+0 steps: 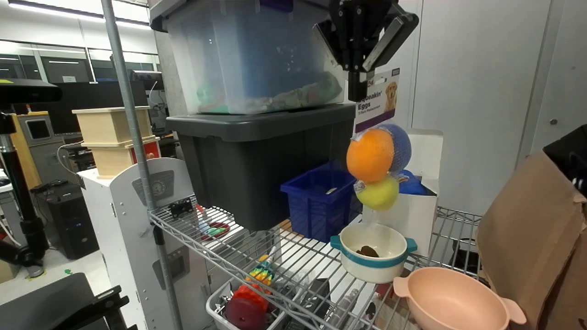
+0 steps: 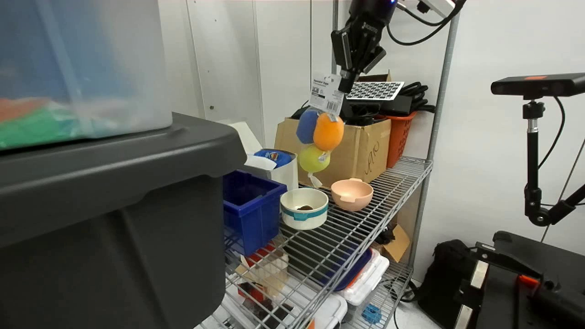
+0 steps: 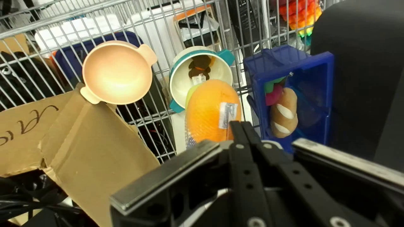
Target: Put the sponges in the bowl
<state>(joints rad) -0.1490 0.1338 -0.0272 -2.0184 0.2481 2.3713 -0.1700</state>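
The sponges, an orange one [image 1: 369,156] beside a blue one [image 1: 401,145] with a yellow-green one [image 1: 379,192] below, hang bundled from a printed card in both exterior views. My gripper [image 1: 357,87] is shut on the card's upper edge, also in an exterior view [image 2: 347,82]. In the wrist view the fingertips [image 3: 240,123] are together, and the orange sponge [image 3: 208,107] hides most of the bundle. A white bowl with a teal band [image 1: 376,271] holds a brown toy; the sponges hang above its height, near it. A peach bowl [image 1: 458,298] stands beside it.
A blue bin [image 2: 253,224] with toy food stands beside the white bowl. A large dark grey bin [image 1: 266,165] is beyond it. A white box [image 1: 399,215] and a cardboard box [image 2: 372,146] stand behind the bowls on the wire shelf [image 2: 361,228].
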